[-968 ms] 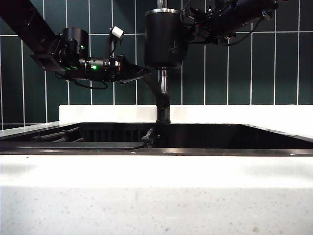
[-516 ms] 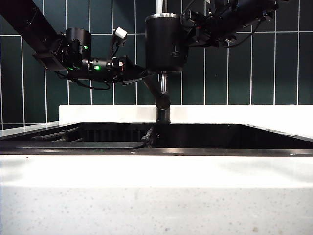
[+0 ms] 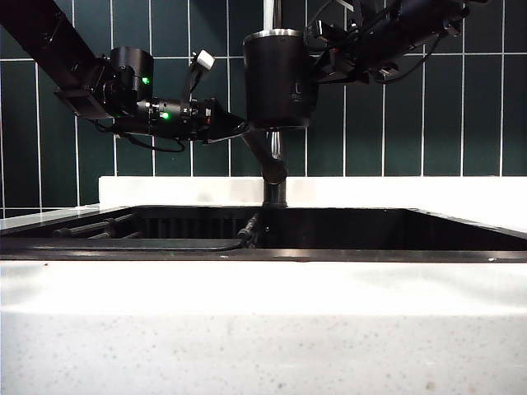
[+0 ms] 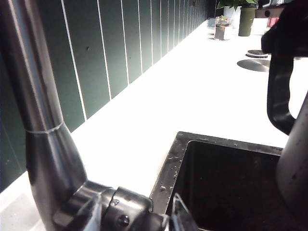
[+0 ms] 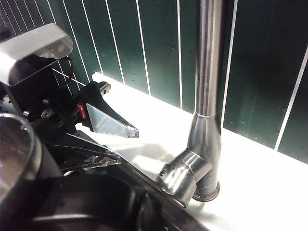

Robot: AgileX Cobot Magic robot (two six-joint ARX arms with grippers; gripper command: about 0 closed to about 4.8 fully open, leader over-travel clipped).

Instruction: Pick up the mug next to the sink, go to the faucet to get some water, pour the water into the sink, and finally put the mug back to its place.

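The matte black mug [image 3: 278, 78] with a silver rim hangs high over the sink [image 3: 370, 226], in front of the faucet [image 3: 276, 152]. My right gripper [image 3: 319, 51] reaches in from the upper right and is shut on the mug's handle [image 4: 278, 91]. My left gripper [image 3: 232, 127] stands open at the faucet's lever [image 4: 120, 214], one fingertip [image 4: 180, 217] on each side of it. In the right wrist view the faucet pipe [image 5: 209, 72] and lever [image 5: 180, 179] show beside the left gripper's spread fingers [image 5: 110, 122]. The mug's rim [image 5: 14, 154] fills that view's corner.
A dark rack [image 3: 99, 229] lies in the left part of the basin. White speckled countertop [image 3: 263, 321] rims the sink. A dark green tiled wall [image 3: 428, 115] stands close behind the faucet. Far along the counter stand small pots and a plant [image 4: 231, 19].
The mug has sunk a little and tipped slightly, so more of its rim shows. My left gripper has turned a bit at the lever and stays open.
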